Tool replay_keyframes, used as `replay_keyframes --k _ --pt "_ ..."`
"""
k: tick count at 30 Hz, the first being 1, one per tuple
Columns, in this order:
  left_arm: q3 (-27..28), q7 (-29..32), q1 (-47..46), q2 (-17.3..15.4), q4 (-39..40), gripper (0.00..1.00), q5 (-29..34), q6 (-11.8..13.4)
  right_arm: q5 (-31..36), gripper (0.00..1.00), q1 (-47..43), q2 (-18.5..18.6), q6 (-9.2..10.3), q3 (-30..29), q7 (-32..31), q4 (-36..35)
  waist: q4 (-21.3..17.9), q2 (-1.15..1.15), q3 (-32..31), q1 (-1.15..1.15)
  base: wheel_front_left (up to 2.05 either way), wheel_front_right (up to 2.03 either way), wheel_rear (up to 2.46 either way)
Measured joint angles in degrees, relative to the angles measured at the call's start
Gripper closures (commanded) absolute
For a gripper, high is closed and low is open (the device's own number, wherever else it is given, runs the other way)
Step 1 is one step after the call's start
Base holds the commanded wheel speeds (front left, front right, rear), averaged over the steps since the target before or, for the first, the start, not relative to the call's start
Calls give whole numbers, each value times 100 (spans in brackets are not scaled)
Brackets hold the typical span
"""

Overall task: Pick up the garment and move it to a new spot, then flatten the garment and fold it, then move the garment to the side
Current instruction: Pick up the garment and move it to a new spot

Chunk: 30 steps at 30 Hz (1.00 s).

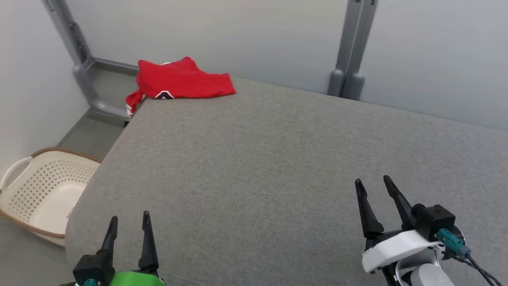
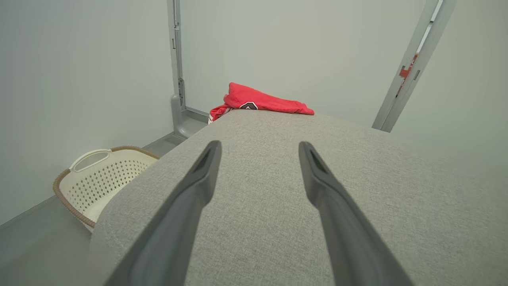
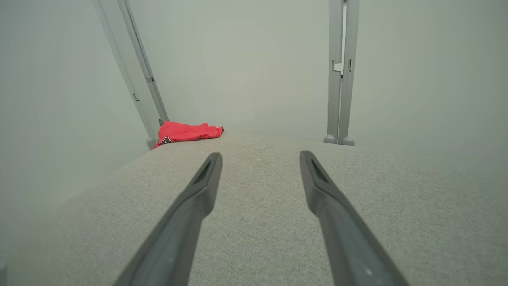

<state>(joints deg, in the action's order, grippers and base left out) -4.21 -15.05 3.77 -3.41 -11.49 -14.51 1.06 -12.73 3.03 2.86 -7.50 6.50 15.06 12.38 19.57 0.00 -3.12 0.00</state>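
A red garment (image 1: 180, 81) with a black-and-white emblem lies bunched at the far left corner of the grey padded table (image 1: 278, 159), one end drooping over the left edge. It also appears far ahead as the garment (image 2: 260, 103) in the left wrist view and the garment (image 3: 186, 132) in the right wrist view. My left gripper (image 1: 130, 222) hovers open over the near left of the table, nothing between its fingers. Over the near right, my right gripper (image 1: 373, 184) is open and empty too. Both are far from the garment.
A cream perforated laundry basket (image 1: 43, 190) stands on the floor left of the table, also seen as the basket (image 2: 107, 174). Grey frame posts (image 1: 349, 47) rise against the pale wall behind the table. The table's left edge drops off to the floor.
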Motion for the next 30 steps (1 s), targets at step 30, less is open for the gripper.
replay_keyframes --k 30 --pt "171 1 -133 1 57 0 -18 -53 270 0 356 -10 0 52 0 -131 998 0 427 0 0 0 0"
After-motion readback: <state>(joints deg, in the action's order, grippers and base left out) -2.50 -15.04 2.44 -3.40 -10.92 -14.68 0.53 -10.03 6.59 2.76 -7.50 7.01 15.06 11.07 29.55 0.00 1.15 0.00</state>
